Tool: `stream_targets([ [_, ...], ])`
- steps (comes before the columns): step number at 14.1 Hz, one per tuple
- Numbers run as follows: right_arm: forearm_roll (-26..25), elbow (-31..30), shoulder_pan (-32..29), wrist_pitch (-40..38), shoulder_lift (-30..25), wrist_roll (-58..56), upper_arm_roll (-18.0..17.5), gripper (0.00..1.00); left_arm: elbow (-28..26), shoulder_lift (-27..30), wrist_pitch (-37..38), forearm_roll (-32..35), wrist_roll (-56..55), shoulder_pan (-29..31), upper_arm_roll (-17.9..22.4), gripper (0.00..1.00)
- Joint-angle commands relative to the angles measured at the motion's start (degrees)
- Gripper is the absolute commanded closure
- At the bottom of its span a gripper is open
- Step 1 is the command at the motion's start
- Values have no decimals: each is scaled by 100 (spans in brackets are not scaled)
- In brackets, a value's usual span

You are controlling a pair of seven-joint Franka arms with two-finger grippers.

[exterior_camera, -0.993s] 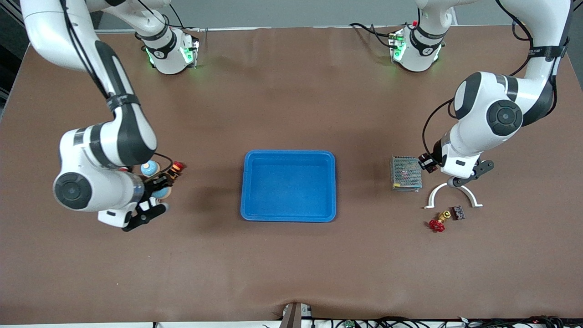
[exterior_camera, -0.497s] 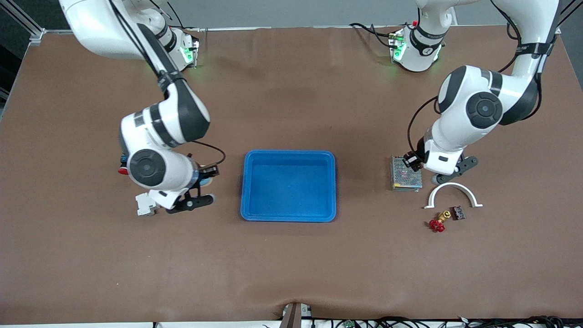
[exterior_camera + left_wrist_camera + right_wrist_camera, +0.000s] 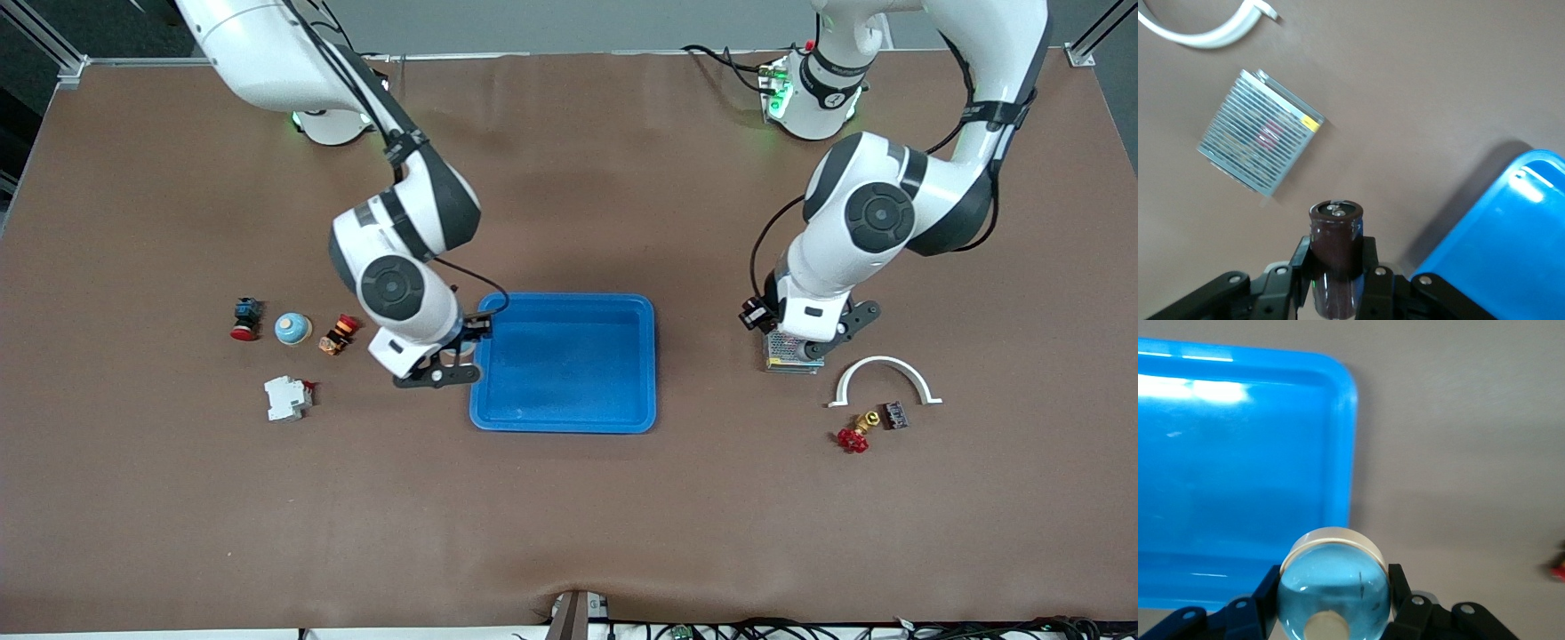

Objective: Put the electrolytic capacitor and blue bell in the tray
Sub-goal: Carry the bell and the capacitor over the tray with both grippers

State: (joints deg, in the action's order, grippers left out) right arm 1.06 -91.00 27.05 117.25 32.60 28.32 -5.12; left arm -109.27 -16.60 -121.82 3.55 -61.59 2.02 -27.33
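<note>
The right gripper [image 3: 1335, 613] is clamped on the blue bell [image 3: 1333, 587], whose dome bulges out between the two fingers [image 3: 1265, 597]. Gripper and bell hang over the tray's [image 3: 564, 423] rim at the right arm's end, with the tray floor spreading out from the fingertips and bare table on the outer side. In the front view the right gripper [image 3: 443, 366] sits at that same tray edge [image 3: 1346, 453].

The left gripper [image 3: 1336, 283] is closed on the capacitor [image 3: 1335, 240], a dark brown cylinder standing up between the fingers [image 3: 1373, 277] with its terminal end showing. It hangs over the table between the tray corner [image 3: 1511, 233] and the grille box [image 3: 1258, 140], close above the box's edge in the front view, where the left gripper [image 3: 805, 348] partly covers the box [image 3: 782, 351]. A white arch [image 3: 883, 380] lies just beside the box, toward the left arm's end.

Toward the right arm's end, well apart from the fingers, lie a second bell [image 3: 292, 328], a red button [image 3: 244, 319], an orange switch [image 3: 339, 334] and a white breaker [image 3: 286, 397]. Near the arch sit a red valve [image 3: 855, 434] and a dark chip [image 3: 895, 415].
</note>
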Motion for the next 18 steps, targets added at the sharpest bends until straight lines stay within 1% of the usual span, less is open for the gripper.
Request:
stream_targets([
  [1, 52, -374, 352, 577, -114, 515, 64, 58, 703, -606, 132, 155, -782, -333, -9, 100],
  [3, 43, -393, 511, 763, -26, 762, 73, 58, 1038, -923, 132, 155, -1135, -527, 0, 100],
  [6, 43, -428, 565, 1097, 150, 798, 73, 58, 1478, -1406, 88, 155, -1487, -755, 8, 100],
  [10, -36, -840, 600, 1879, 229, 789, 82, 58, 1961, -1951, 44, 155, -1804, -975, 35, 100],
  [12, -45, -867, 600, 1941, 291, 789, 82, 57, 2093, -2128, -8, 155, -1848, -1037, 44, 100],
  [18, -45, -867, 688, 2144, 537, 798, 90, 56, 2103, -2400, -526, 155, -1918, -1108, 52, 100],
])
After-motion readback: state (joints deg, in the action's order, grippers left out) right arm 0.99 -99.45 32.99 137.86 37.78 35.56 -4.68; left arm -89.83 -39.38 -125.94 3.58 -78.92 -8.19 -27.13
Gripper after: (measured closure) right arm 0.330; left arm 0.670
